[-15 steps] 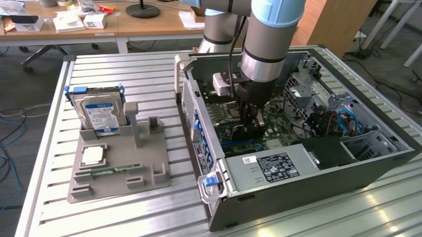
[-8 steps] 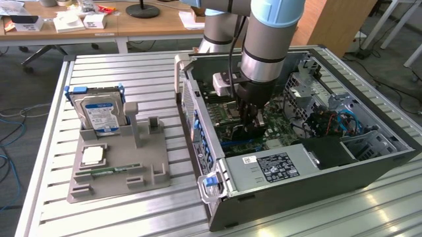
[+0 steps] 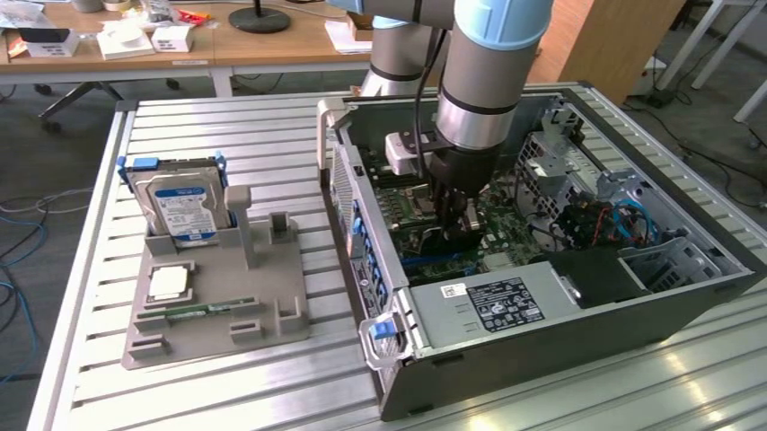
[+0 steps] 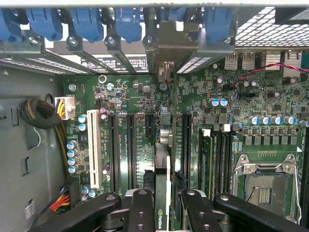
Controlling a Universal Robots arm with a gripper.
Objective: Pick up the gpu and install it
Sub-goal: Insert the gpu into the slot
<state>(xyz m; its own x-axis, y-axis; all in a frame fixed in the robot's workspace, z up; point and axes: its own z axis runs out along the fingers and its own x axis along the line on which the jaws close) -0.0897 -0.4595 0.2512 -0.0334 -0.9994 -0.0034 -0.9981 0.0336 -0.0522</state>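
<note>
The gpu (image 4: 163,169) is gripped edge-on by the pincer (image 4: 164,215), whose fingers are closed on its two faces, and is held upright over the green motherboard (image 4: 130,96) inside the open computer case (image 3: 540,350) on the worktop (image 3: 240,135).

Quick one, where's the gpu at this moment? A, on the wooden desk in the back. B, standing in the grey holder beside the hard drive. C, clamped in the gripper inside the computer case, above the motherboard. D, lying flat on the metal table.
C: the wrist view has the gpu edge-on, clamped in the gripper, over the slots of the motherboard inside the computer case.
</note>
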